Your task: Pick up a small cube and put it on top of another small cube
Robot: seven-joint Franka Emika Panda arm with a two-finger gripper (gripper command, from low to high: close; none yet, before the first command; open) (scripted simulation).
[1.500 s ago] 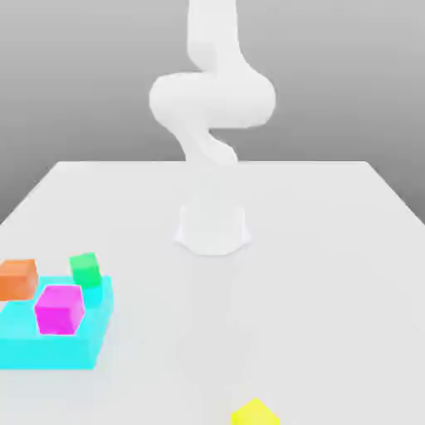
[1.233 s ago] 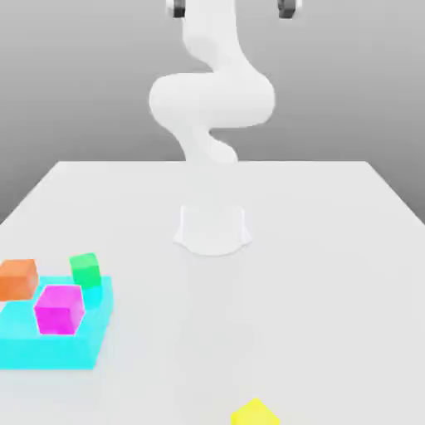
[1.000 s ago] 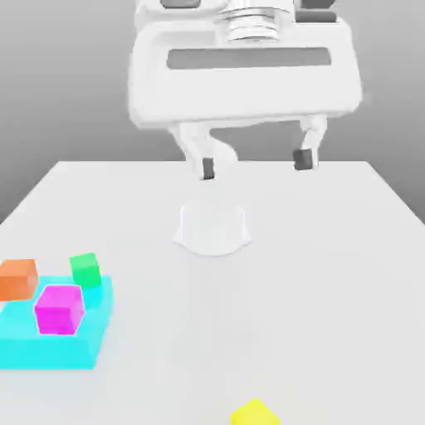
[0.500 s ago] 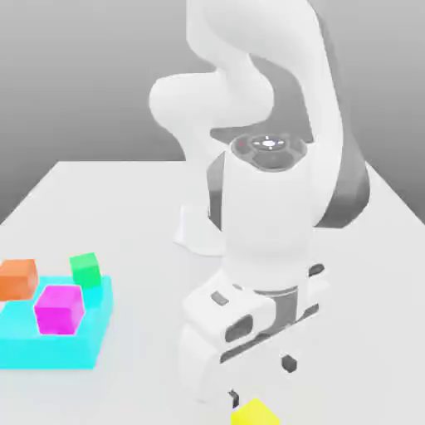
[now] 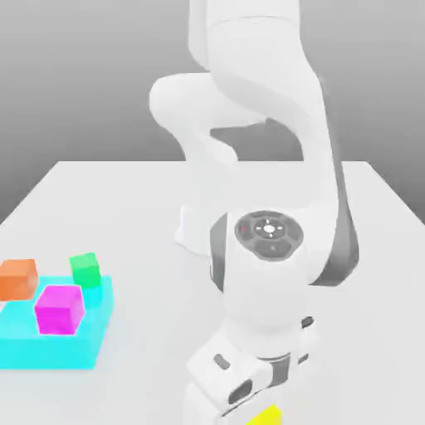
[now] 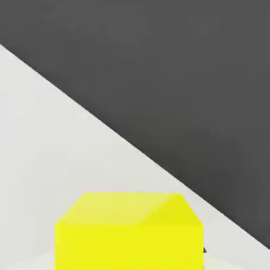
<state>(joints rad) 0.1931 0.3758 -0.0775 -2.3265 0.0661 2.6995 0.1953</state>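
In the exterior view, you see the white two-finger gripper [image 5: 262,410] low at the lower border of the picture, with the yellow cube [image 5: 266,417] at it. On the exterior view's left lies the flat cyan block [image 5: 48,351], with the magenta cube [image 5: 58,310], the small green cube [image 5: 85,271] and the orange cube [image 5: 17,280] at it. I judge that you are at the grasp step, and the next move calls for a straight lift, then a carry toward these cubes. Which of them is the target, I cannot tell. The white table [image 5: 149,332] offers you open room between the arm and the cyan block, but the three cubes stand near one another, so a low approach could knock a neighbour.

In the hand view, the yellow cube is close under the hand, and the fingers cannot be seen closed on its sides. The table edge [image 6: 134,147] runs diagonally near the cube, with a dark area [image 6: 184,79] beyond, so you should lift before you turn, and keep away from this side.
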